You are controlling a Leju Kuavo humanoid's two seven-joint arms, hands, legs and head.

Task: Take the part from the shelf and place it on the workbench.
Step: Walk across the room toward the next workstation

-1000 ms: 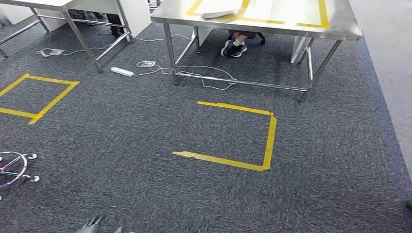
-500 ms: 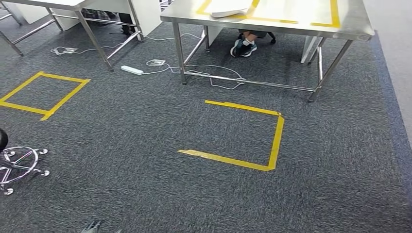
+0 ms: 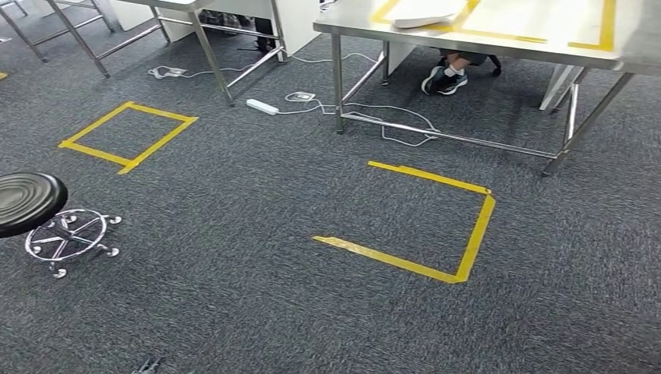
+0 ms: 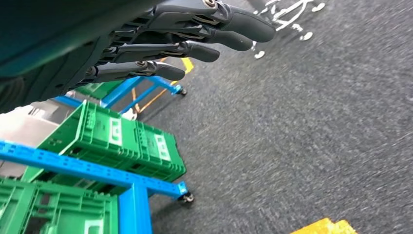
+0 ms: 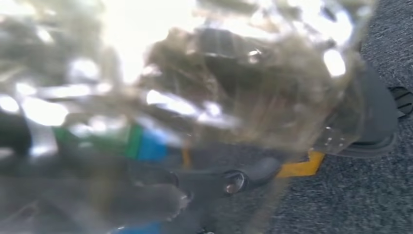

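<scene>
Gripping bagged part point(image 5: 229, 83), right hand point(image 5: 146, 195)

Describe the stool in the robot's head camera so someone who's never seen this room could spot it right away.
Start from the long stainless-steel workbench at the far side of the grey carpet, then look toward the near left edge. There stands a round black-seated stool on a chrome wheeled base, beside the closed yellow tape square; nothing else there has wheels.

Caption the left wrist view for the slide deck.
Left hand, fingers spread and holding nothing, hangs over grey carpet beside a blue wheeled shelf loaded with green crates.
</scene>
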